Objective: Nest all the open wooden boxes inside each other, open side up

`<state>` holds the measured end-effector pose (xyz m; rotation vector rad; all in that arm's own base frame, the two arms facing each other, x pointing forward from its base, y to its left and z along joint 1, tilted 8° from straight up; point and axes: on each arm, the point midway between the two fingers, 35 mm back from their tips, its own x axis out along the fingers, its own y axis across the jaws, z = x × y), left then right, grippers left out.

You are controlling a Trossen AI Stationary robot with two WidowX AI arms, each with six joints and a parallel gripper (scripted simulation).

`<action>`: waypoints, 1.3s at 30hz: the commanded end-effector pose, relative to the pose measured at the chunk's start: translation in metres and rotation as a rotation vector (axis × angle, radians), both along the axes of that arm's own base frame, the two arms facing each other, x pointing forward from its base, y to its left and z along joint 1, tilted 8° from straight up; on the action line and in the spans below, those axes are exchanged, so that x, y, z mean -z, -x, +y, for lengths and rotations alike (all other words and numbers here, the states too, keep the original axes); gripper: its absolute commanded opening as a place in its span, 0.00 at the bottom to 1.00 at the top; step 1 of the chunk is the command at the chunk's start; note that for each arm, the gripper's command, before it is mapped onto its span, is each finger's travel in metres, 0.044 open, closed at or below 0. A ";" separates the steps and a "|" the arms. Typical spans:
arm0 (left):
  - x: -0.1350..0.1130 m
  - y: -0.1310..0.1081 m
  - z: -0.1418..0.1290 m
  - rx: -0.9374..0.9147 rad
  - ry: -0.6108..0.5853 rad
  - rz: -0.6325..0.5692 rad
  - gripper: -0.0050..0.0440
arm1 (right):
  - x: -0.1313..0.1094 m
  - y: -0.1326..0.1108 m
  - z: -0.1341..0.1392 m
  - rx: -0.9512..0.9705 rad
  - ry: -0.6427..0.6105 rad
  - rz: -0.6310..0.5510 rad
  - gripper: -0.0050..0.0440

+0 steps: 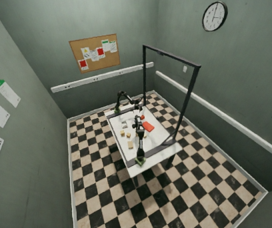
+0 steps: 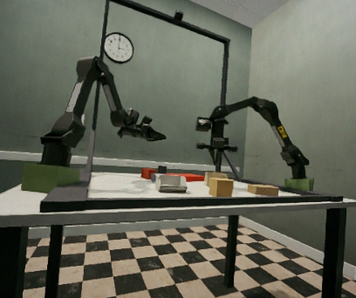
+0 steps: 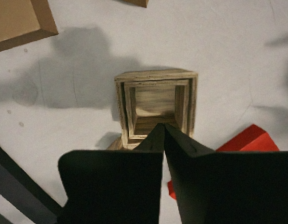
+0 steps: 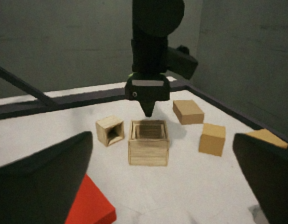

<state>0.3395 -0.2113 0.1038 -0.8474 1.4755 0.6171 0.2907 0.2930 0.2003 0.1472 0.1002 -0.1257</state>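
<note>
Your left claw (image 2: pixel 215 162) (image 3: pixel 162 128) (image 4: pixel 148 116) is closed on nothing above the nested boxes (image 3: pixel 157 76) (image 4: pixel 148 152), hiding their near rims in its wrist view; the small box (image 4: pixel 109 131) beside them is mostly hidden there, while your right claw (image 2: pixel 164 138) stands wide, empty, over the surface (image 2: pixel 114 185)

Nested open wooden boxes (image 3: pixel 194 107) upright beyond closed end effector (image 3: pixel 163 126), red block (image 3: pixel 254 140) nearby

The round wall clock (image 1: pixel 215 16) (image 2: pixel 119 47) reads three o'clock (pinned papers (image 1: pixel 94 55) are too blurred).
</note>
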 end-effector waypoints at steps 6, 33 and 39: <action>-0.034 -0.002 0.002 0.419 0.006 -0.107 0.00 | -0.007 0.001 -0.001 0.000 -0.014 -0.009 0.92; -0.039 0.010 0.000 0.914 -0.014 -0.154 0.54 | -0.008 -0.018 -0.010 -0.024 0.047 0.049 0.92; -0.034 0.019 -0.007 0.899 0.002 -0.136 0.74 | 0.001 -0.047 -0.031 -0.063 0.137 0.168 0.92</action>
